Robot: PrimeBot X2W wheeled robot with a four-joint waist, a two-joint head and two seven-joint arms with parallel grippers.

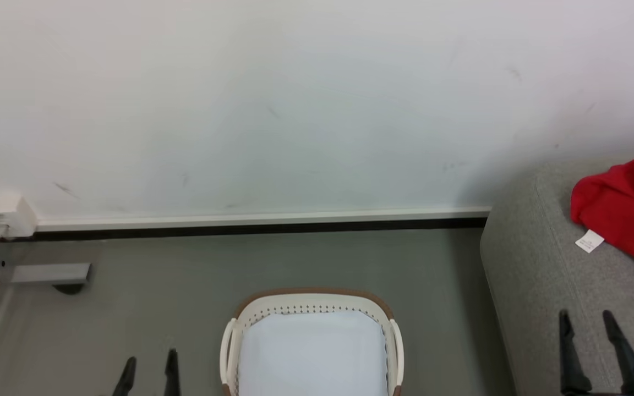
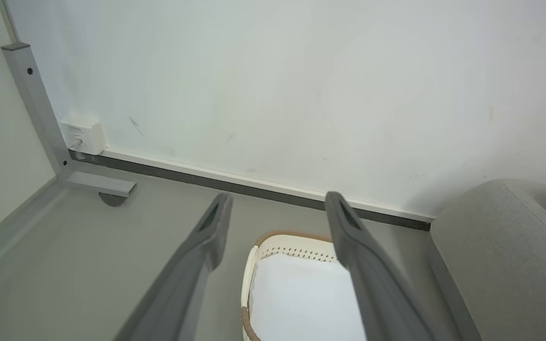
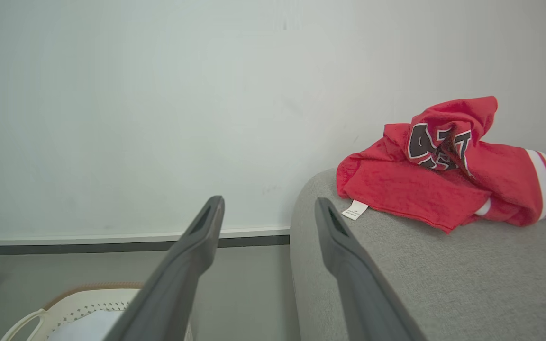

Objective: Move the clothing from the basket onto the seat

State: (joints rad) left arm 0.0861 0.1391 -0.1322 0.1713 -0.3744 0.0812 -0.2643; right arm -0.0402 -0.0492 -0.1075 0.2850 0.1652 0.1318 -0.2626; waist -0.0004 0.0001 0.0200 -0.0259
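A matt white wall [image 1: 295,110], faintly scuffed, stands behind everything and ends in a white skirting board [image 1: 262,218] with a dark strip under it. Below it lies a smooth grey floor [image 1: 185,264].

On the robot's right stands the seat [image 1: 537,264], a big grey upholstered block in a coarse woven fabric, with rounded corners and a seam running along its top.

The basket [image 1: 311,294] sits on the floor in the middle, just beside the seat's near corner. It is cream-white plastic with a rounded oblong shape, a brown rim at the far edge, rows of small holes in its wall, looped side handles and a smooth pale base open to view.

The clothing [image 1: 619,214], a bright red mesh-textured sports jersey, lies crumpled in a loose heap on the seat's top, near the wall. The right wrist view shows black-and-white numerals on a raised fold and white striped trim at one end.

The right gripper [image 1: 585,316] hangs over the seat's near part, its long dark tapered fingers spread wide with nothing between them. The left gripper [image 1: 151,357] is over the floor left of the basket, likewise wide apart and holding nothing.

At far left a grey square-section metal frame [image 1: 50,272] stands beside a small white wall box [image 1: 6,212].

A small white tag [image 1: 589,241] juts from the jersey's edge, flat on the seat fabric.
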